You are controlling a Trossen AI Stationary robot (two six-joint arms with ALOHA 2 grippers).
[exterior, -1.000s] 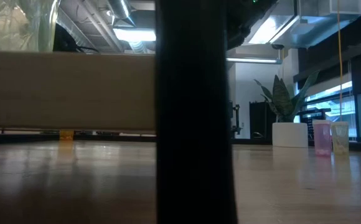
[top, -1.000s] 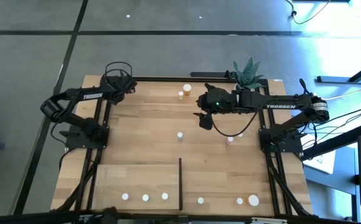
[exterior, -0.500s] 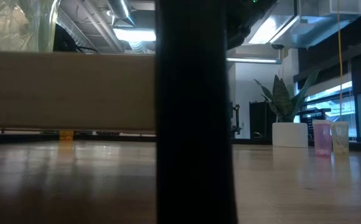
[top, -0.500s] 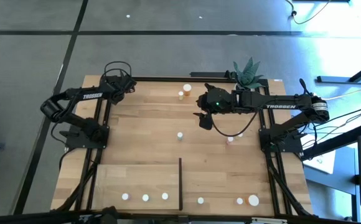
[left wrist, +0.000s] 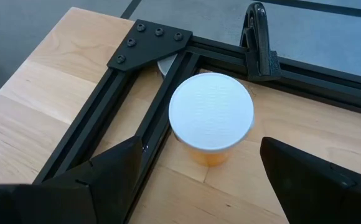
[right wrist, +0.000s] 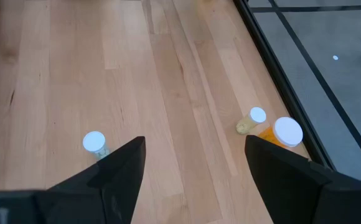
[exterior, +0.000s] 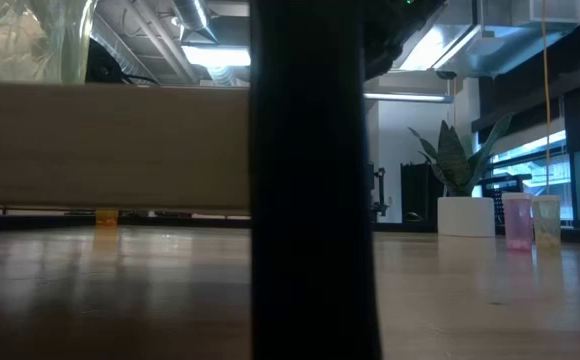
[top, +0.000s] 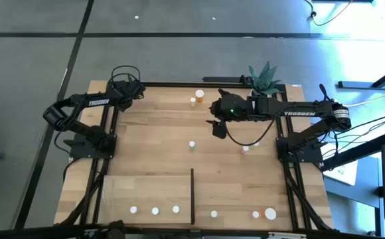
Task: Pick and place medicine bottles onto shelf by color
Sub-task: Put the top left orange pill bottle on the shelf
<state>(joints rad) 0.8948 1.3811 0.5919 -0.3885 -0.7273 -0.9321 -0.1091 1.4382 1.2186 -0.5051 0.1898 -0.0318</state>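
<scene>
Plainly, the move in hand turns on the orange bottle [left wrist: 211, 119] standing upright in the far left corner of the table, its round white cap facing up and its body just beside the black corner rail [left wrist: 148, 92]. It stands straight ahead of the left gripper [left wrist: 200, 180], centred between the two dark fingers, which are spread wide and clear of the bottle on both sides. Since its long axis is vertical, a level advance followed by a squeeze around the body looks like what is called for. In the high view the left gripper [top: 131, 89] sits at that same corner, hiding the bottle from above.

The right gripper [top: 217, 126] hangs over the middle of the far half of the table, its fingers also spread and holding nothing. Its wrist view shows three loose bottles ahead of it: a small clear-bodied one [right wrist: 94, 143] off to one side, and a small pale bottle [right wrist: 253, 120] touching or just beside a larger orange one [right wrist: 281, 133] near the table edge. None of them lies between its fingers.

Further out, the shelf [top: 147, 196], with its black upright strip [top: 192, 195], lies at the near edge, well apart from both grippers. Three white caps [top: 154, 210] already stand in a row on it, and three more bottles [top: 255, 214] stand on the tabletop beyond the strip. The left arm is clearly the nearer to the corner bottle.
</scene>
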